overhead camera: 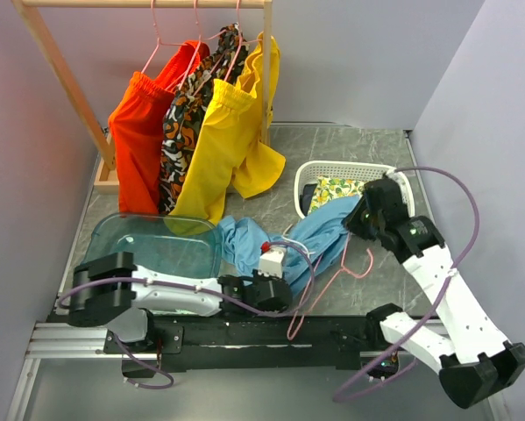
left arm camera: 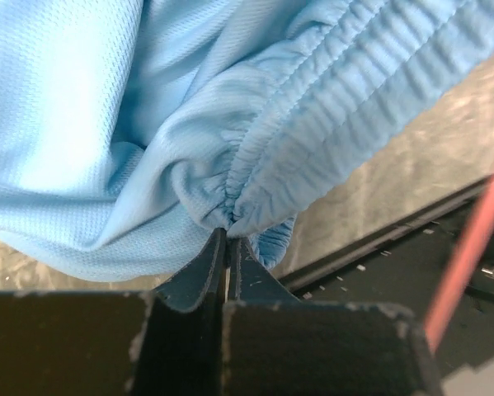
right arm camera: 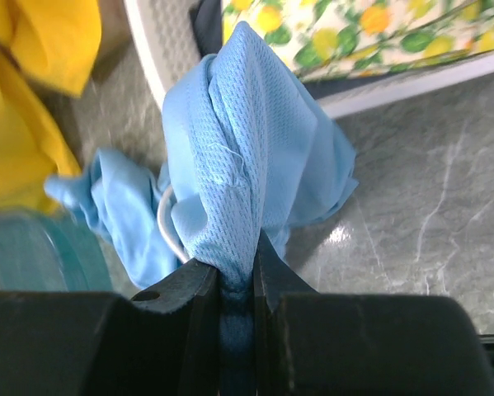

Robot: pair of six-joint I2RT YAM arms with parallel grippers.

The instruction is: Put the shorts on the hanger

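Left gripper (left arm camera: 228, 238) pinches shorts (left arm camera: 106, 124) waistband; right gripper (right arm camera: 237, 276) clamps its other end, apparently.

I see right gripper (right arm camera: 237, 285) clamped on bunched fold of shorts (right arm camera: 247, 148), blue mesh pinched between both black fingers. Fabric rises from jaws in narrow ridge; rest trails onto grey marble table (right arm camera: 411, 214). White drawstring (right arm camera: 166, 223) loops out beside ridge. Ridge top overlaps rim of white basket (right arm camera: 160, 49); contact unclear to me. Lemon-print cloth (right arm camera: 354, 29) lies in basket. Yellow garment (right arm camera: 24, 99) beyond shorts, blurred. Clear teal tub (right arm camera: 32, 252) just beside trailing fabric.
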